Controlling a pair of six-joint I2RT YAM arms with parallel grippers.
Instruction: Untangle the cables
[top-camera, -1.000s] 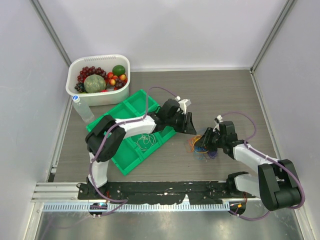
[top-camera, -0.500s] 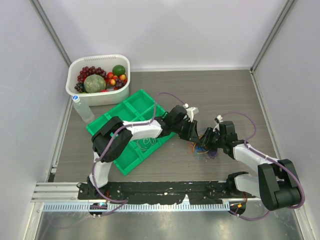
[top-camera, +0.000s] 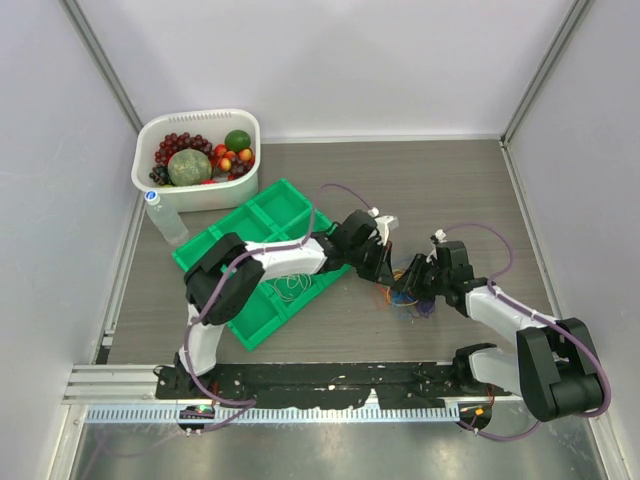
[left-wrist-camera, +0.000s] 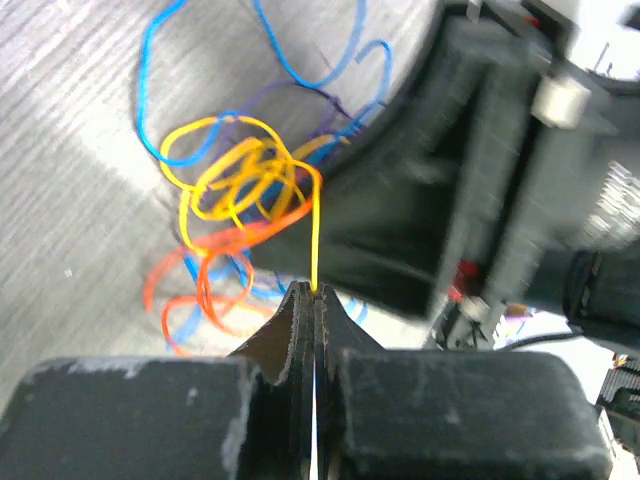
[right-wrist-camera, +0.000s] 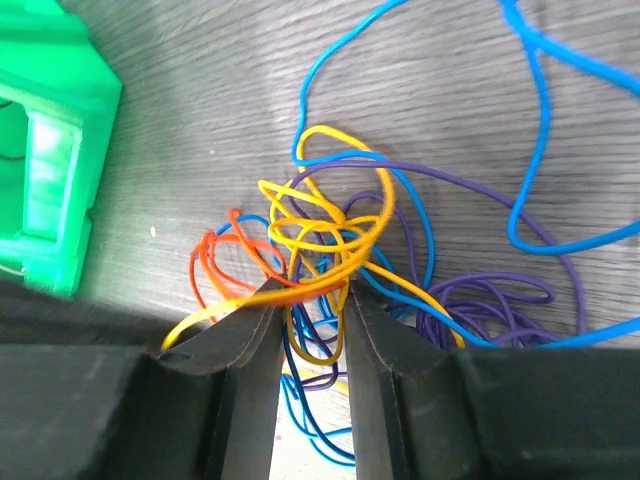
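Cables (top-camera: 408, 292): small tangled heap on grey surface (top-camera: 440, 190), centre-right, near the R edge of green tray (top-camera: 262, 215). Both arms meet over the heap.

L fingers (left-wrist-camera: 314, 312): pinched fully together, tips shut on one strand of yellow cable (left-wrist-camera: 240, 185). The strand runs straight up from the tips into the yellow knot.

R fingers (right-wrist-camera: 268, 330): part open, narrow gap between them. Yellow loops hang down into the gap and blue strands lie in it. Tips sit low at the heap, nothing seen clamped.

Heap make-up:
- Yellow coils at middle, wound tight.
- Orange cable (right-wrist-camera: 215, 250) beside and partly under the yellow, on the tray side.
- Blue cable (right-wrist-camera: 530, 130) in big loose loops spreading outward.
- Purple cable (right-wrist-camera: 480, 300) mostly on the far side from the tray, crossing under yellow.

Tray corner in R wrist view is apart from the heap. One tray compartment holds a few thin loops (top-camera: 291, 284), colour unclear. Back L: white tub (top-camera: 250, 125) of fruit, bottle (top-camera: 166, 218) standing beside it.
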